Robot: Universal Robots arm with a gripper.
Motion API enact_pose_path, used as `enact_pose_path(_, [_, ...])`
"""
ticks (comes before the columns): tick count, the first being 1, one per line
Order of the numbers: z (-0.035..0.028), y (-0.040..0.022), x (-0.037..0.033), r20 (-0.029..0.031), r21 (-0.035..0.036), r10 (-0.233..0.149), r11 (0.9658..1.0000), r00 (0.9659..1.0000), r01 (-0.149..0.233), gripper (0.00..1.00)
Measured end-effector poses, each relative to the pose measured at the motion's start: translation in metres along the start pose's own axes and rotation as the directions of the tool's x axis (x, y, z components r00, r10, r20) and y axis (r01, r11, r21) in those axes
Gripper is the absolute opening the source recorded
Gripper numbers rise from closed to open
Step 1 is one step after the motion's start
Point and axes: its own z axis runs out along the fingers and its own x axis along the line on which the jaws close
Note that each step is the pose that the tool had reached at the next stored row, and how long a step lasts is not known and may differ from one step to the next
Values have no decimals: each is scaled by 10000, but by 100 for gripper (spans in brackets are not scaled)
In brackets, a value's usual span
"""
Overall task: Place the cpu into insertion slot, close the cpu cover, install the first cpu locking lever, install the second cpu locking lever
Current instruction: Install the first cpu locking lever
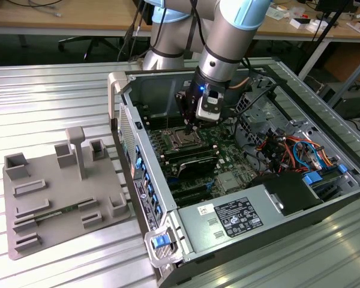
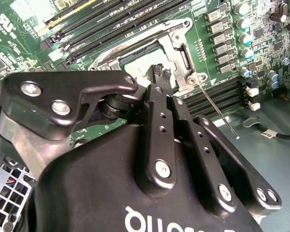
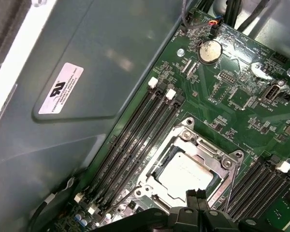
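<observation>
With the cpu (image 3: 186, 170) in the insertion slot (image 3: 161, 154) under the lowered cpu cover (image 3: 205, 147), the gripper (image 1: 189, 127), fingers pressed together and empty, hangs at the slot's 1 o'clock in the exterior view; likely the lever stage, needing the free locking lever (image 2: 217, 108) hooked down.

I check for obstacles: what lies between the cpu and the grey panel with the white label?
In the first wrist view, long black memory slots lie between the cpu and the grey panel.

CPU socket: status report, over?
End effector low over silver-rimmed square socket. Silver-topped square cpu seated, thin metal frame cover down. Thin wire lever sticking out.
</observation>
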Motion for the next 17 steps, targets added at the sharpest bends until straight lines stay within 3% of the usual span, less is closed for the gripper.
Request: enact_pose_path(17, [0,0,0,34,32,-641,9979,9979,641,11])
